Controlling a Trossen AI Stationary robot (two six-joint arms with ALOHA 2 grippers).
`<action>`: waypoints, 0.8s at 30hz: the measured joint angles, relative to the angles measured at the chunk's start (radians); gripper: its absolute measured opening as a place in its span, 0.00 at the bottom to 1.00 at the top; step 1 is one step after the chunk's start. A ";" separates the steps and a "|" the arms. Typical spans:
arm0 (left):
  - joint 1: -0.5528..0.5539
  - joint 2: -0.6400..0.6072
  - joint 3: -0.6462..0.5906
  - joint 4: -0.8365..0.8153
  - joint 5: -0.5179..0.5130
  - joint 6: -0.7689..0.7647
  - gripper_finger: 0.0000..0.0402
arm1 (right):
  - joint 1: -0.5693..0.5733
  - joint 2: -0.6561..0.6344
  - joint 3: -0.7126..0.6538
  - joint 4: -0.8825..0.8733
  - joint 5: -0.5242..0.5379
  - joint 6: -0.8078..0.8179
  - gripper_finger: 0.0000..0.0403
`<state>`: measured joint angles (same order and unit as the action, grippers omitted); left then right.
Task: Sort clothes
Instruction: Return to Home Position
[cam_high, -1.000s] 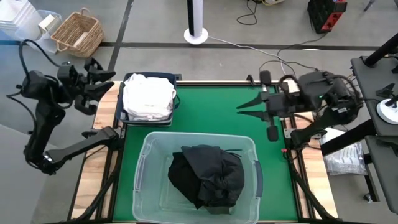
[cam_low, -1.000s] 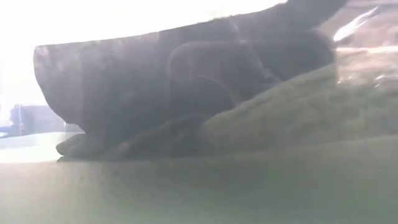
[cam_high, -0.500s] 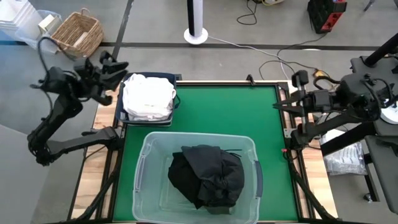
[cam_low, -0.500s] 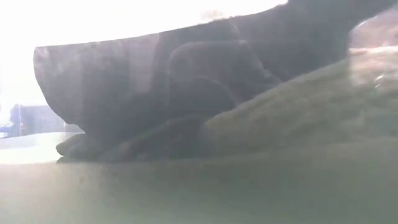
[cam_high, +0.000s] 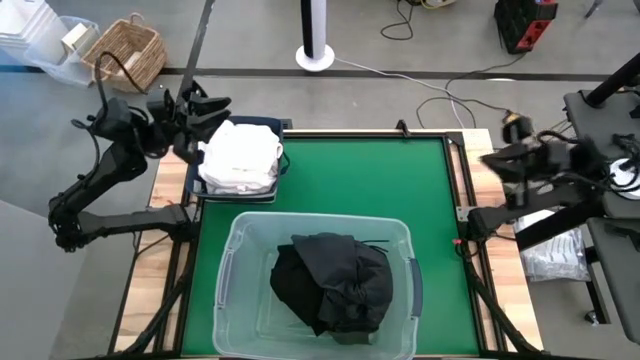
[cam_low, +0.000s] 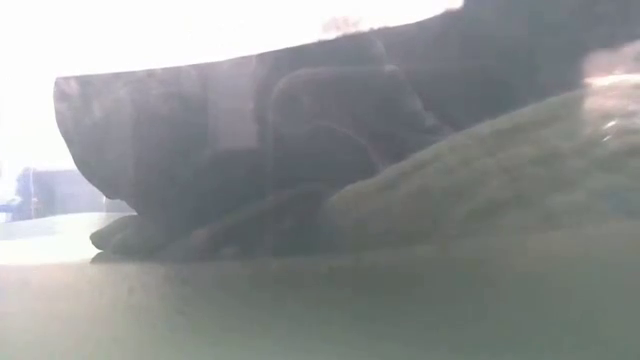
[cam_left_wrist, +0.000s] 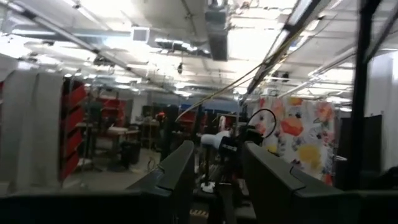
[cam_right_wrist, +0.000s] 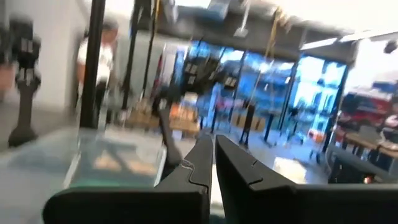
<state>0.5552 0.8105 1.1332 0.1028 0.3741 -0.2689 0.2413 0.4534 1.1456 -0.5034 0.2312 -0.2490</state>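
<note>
A green-topped table (cam_high: 350, 175) is standing on a grey workshop floor and carrying two containers. The left gripper (cam_high: 205, 108) is hovering off the table's far left corner, just beside the navy blue bin (cam_high: 250, 122). Its two fingers (cam_left_wrist: 180, 171) are spread apart and gripping nothing. The right gripper (cam_high: 497, 160) is hanging beyond the table's right edge, well apart from both containers. In its wrist view its two fingers are drawn together with only a thin slit between them, and they are empty. One heap of white clothes (cam_high: 238, 155) is filling the navy blue bin at the far left of the table. One heap of black clothes (cam_high: 335, 280) is lying in the clear plastic tub (cam_high: 232, 262) at the near middle, and in the low view it is pressing against the tub's wall. How many garments are making up each heap cannot be told. On the floor beyond are sitting one wicker basket (cam_high: 125, 52) and one white pedestal base (cam_high: 315, 55).
</note>
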 joint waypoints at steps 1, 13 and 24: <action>-0.004 0.001 0.000 -0.007 -0.015 0.003 0.29 | 0.000 -0.037 -0.029 0.016 0.006 0.007 0.03; -0.013 0.001 -0.002 -0.015 -0.077 -0.011 0.29 | 0.000 -0.330 -0.333 0.196 0.098 0.076 0.03; -0.017 0.066 -0.002 -0.015 -0.103 -0.032 0.29 | 0.000 -0.278 -0.460 0.368 0.200 -0.047 0.03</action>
<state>0.5386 0.8762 1.1316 0.0875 0.2710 -0.3008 0.2417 0.1755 0.6860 -0.1352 0.4316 -0.2958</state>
